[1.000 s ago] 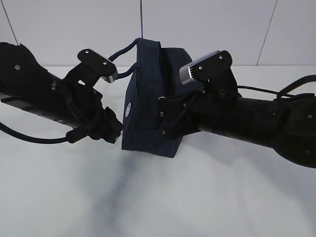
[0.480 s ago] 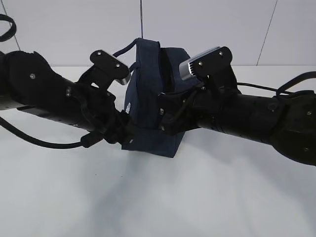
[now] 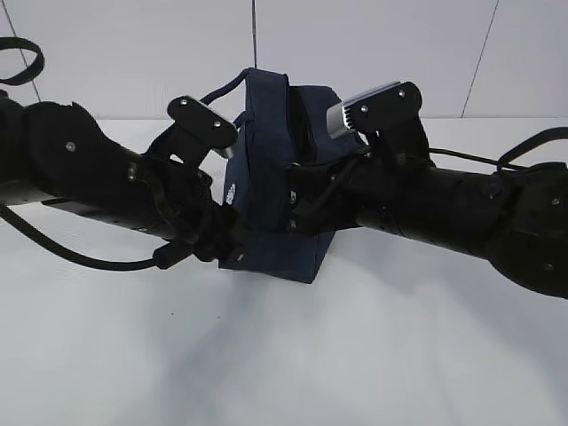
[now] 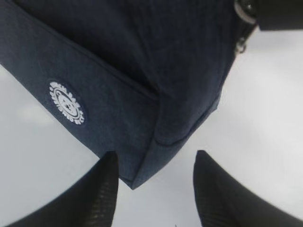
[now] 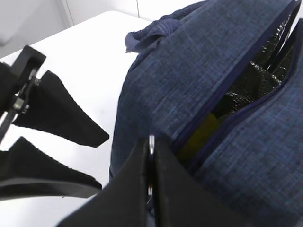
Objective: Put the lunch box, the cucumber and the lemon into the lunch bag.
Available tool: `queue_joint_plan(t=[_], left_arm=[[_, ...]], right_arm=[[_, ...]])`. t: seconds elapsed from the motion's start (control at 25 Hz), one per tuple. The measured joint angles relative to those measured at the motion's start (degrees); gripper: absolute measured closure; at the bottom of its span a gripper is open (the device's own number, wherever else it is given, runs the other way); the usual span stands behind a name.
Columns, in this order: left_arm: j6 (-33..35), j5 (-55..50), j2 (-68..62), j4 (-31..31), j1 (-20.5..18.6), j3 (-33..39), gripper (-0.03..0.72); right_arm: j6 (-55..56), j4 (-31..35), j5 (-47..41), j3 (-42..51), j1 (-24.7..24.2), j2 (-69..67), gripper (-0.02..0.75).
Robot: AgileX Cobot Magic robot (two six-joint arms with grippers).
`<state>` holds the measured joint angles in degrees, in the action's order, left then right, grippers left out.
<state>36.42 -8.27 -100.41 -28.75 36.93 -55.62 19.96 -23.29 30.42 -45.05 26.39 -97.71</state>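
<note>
The boxy dark navy fabric lunch bag [image 3: 271, 191] stands upright at the middle of the white tabletop [image 3: 373, 355], its long axis vertical and its two loop handles [image 3: 232, 84] at 12 o'clock. Your left gripper [image 4: 154, 189] is released, with the fingers spread on both sides of the bag's bottom corner, near the small white round logo [image 4: 66, 102]. Your right gripper [image 5: 150, 189] is clenched on the fabric at the edge of the bag's opening. Through the gap you see a bit of the bright yellow lemon [image 5: 201, 135] inside the bag.
</note>
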Motion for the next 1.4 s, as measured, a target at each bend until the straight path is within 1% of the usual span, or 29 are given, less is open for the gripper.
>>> queue_joint_plan(t=[0.24,0.44,0.52,0.68,0.76,0.96,1.16,1.2,1.28,1.32,1.4], left_arm=[[0.00,0.44,-0.83,-0.13,0.00,0.00,0.332],[0.00,0.72,-0.83,-4.83,0.00,0.00,0.333],[0.00,0.72,-0.86,-5.31,0.26,0.00,0.312],[0.00,1.12,-0.96,-5.20,1.15,0.00,0.221],[0.00,2.31,-1.21,-5.20,1.39,0.00,0.197],[0.00,6.09,-1.43,-4.95,1.52,0.00,0.182],[0.00,5.74,-3.16,-4.73,1.52,-2.02,0.182],[0.00,5.74,-3.40,-4.73,1.63,-2.15,0.193],[0.00,5.69,-3.42,-4.73,1.63,-2.24,0.246],[0.00,5.60,-3.42,-4.73,1.63,-2.24,0.299],[0.00,5.60,-3.42,-4.73,1.75,-2.24,0.432]], right_arm=[[0.00,2.55,0.00,0.00,0.00,0.00,0.721],[0.00,2.77,0.00,0.00,0.00,0.00,0.721],[0.00,2.77,0.00,0.00,0.00,0.00,0.721],[0.00,2.84,0.00,0.00,0.00,0.00,0.721],[0.00,2.84,0.10,0.00,0.00,0.00,0.721],[0.00,2.99,0.45,0.00,0.00,0.00,0.721],[0.00,4.58,1.02,0.00,0.00,0.00,0.721],[0.00,4.72,1.02,0.00,0.00,0.00,0.721],[0.00,4.85,1.14,0.00,0.00,0.00,0.721],[0.00,5.00,1.14,0.00,0.00,0.00,0.721],[0.00,5.17,1.14,0.00,0.00,0.00,0.721]])
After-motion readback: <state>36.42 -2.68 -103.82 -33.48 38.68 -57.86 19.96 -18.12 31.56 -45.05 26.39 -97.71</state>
